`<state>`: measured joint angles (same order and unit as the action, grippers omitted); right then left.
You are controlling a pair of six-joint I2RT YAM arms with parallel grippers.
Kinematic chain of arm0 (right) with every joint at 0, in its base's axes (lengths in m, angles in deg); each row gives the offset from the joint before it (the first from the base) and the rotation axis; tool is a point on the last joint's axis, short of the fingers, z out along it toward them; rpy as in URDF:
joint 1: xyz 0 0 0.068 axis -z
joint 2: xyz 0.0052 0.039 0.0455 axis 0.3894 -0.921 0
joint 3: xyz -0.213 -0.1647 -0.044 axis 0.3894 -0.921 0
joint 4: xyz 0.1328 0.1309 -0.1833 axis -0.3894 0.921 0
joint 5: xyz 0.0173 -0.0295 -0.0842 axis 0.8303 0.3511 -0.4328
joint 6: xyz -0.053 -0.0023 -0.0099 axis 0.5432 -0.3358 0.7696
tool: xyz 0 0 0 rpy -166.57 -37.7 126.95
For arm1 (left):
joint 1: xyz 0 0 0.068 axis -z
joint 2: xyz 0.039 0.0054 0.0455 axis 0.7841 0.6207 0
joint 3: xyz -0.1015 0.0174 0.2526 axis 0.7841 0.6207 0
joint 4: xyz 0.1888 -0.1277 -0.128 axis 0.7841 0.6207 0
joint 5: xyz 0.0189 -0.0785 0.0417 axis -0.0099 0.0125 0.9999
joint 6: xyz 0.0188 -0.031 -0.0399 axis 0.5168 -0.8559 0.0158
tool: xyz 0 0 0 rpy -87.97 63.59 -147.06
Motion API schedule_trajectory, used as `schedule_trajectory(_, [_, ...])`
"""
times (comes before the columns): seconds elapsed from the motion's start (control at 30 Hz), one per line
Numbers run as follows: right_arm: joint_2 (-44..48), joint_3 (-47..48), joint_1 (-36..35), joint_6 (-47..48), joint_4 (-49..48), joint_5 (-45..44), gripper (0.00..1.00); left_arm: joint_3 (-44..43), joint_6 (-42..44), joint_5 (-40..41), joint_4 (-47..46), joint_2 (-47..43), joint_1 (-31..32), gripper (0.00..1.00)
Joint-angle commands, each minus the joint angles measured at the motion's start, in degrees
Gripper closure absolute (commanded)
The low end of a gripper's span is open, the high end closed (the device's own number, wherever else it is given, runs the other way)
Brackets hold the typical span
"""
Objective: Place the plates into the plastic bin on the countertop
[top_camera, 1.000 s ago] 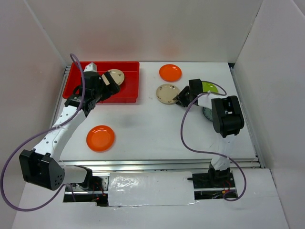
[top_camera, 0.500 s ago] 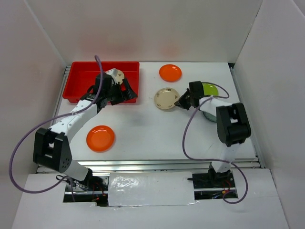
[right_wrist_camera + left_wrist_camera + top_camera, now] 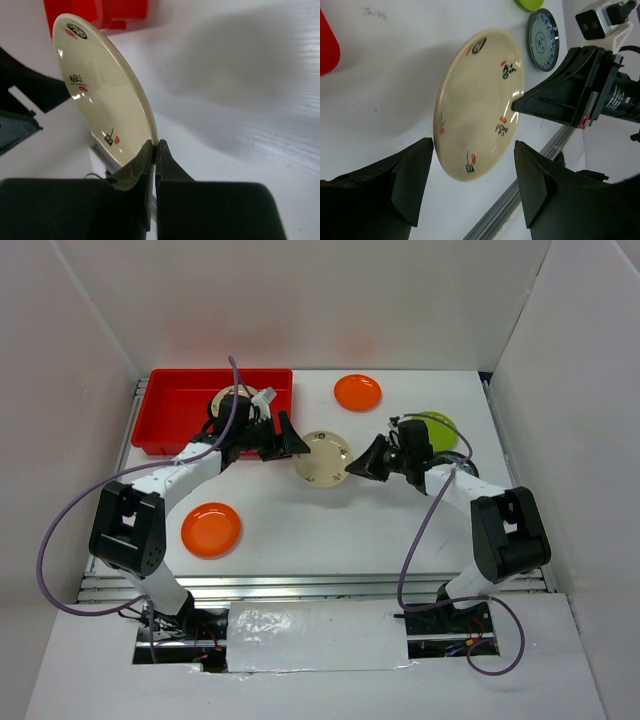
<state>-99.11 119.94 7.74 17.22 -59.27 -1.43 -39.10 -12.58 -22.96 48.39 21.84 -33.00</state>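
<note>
Progress looks early to us: we can make out only one plate [image 3: 232, 400] inside the red plastic bin [image 3: 170, 422]. Two orange plates [image 3: 357, 392] [image 3: 211, 529], a lime green plate [image 3: 437, 426] and a blue-grey patterned plate [image 3: 543, 34] lie out on the countertop [image 3: 300, 520]. The right arm reaches left across the middle, its right gripper [image 3: 155, 145] pinched tight on the rim of a beige plate [image 3: 322, 457] held tilted just right of the bin. The left gripper [image 3: 285, 440] faces that plate's far edge, jaws spread wide and touching nothing.
</note>
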Motion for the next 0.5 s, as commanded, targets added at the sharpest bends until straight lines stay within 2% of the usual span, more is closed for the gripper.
schedule_trajectory(0.0, [1.01, 0.21, -0.90, -0.81, -7.26, 6.78, 1.00, -2.52, 1.12, -1.53, -3.93, 1.01, -0.09, 0.23])
schedule_trajectory(0.2, [2.41, 0.47, -1.26, -1.16, -6.82, 6.96, 1.00, -3.40, 2.26, 0.22, -0.85, 1.81, -0.09, 0.20])
schedule_trajectory(0.27, [2.42, 0.74, -1.43, -1.25, -7.08, 7.92, 1.00, -3.14, 2.44, 0.23, -0.94, 1.81, -0.26, 0.27])
schedule_trajectory(0.3, [2.33, 1.00, -1.43, -1.33, -7.17, 8.36, 1.00, -3.14, 2.35, -0.04, -1.20, 1.81, -0.26, 0.39])
schedule_trajectory(0.33, [2.07, 1.17, -1.78, -1.25, -7.26, 8.54, 1.00, -3.14, 2.27, -0.30, -1.29, 1.98, -0.26, 0.78])
schedule_trajectory(0.37, [1.98, 1.35, -2.04, -1.25, -7.17, 8.45, 0.95, -3.57, 2.09, -0.13, -0.86, 2.07, -0.52, 0.94])
schedule_trajectory(0.4, [1.80, 1.44, -2.13, -1.16, -7.09, 8.02, 0.86, -4.01, 2.09, 0.22, -0.42, 2.16, -0.61, 1.00])
schedule_trajectory(0.43, [1.89, 1.44, -2.22, -1.25, -7.09, 7.84, 0.55, -4.71, 1.92, 0.92, 0.11, 1.99, -0.70, 1.00])
schedule_trajectory(0.47, [2.15, 1.35, -2.14, -1.25, -6.74, 7.40, 0.35, -5.07, 1.65, 3.45, 0.72, 1.81, -1.31, 1.00])
